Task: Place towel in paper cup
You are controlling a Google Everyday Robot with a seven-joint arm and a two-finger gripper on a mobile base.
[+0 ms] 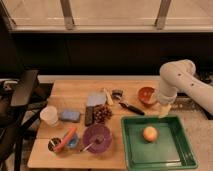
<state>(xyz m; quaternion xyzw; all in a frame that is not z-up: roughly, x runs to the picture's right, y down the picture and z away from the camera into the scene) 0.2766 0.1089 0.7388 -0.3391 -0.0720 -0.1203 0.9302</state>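
1. The gripper (164,111) hangs over the far right edge of the green tray (170,152), just beside the orange bowl (147,95), fingers spread, nothing between them.
2. The towel (96,98) lies flat mid-tabletop (70,92), well apart from the gripper.
3. The paper cup (49,115) stands upright at the left, next to a blue pad (70,115).

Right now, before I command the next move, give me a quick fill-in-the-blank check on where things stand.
1. The towel lies flat on the ____, not in the paper cup.
2. The paper cup stands beside the blue ____.
3. The gripper, jaws open, hangs near the far edge of the green ____, which holds one round fruit.
Missing words: table; pad; tray.
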